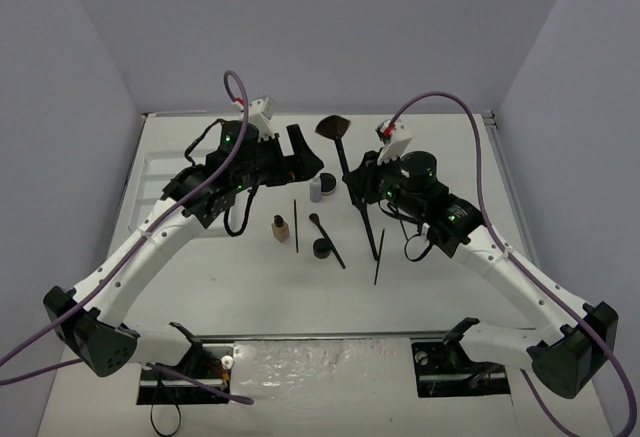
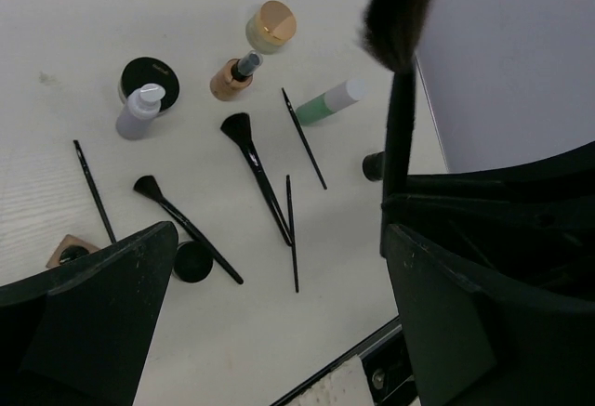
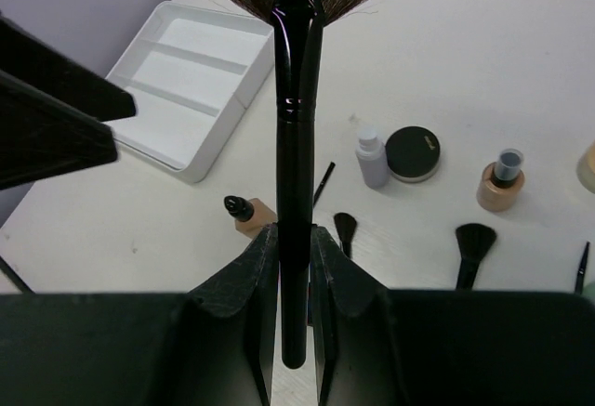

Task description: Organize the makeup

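My right gripper [image 1: 352,179] [image 3: 293,239] is shut on the handle of a black fan brush [image 3: 296,137], whose bristles [image 1: 333,126] point to the far side. My left gripper [image 1: 303,153] [image 2: 279,235] is open and empty, just left of the fan brush [image 2: 398,127]. The other makeup lies below on the table: a grey bottle [image 2: 139,111], a black pot [image 2: 149,75], a beige bottle [image 2: 232,76], a tan compact [image 2: 271,25], a green-white bottle [image 2: 330,102], a flat brush [image 2: 256,169], another brush [image 2: 181,220], several thin pencils [image 2: 305,137] and a small black pot [image 2: 192,260].
A white ridged tray [image 3: 191,85] [image 1: 165,172] lies at the table's left. A square beige bottle [image 1: 281,228] [image 3: 249,213] lies between the tray and the brushes. Grey walls stand on three sides. The arm bases are at the near edge.
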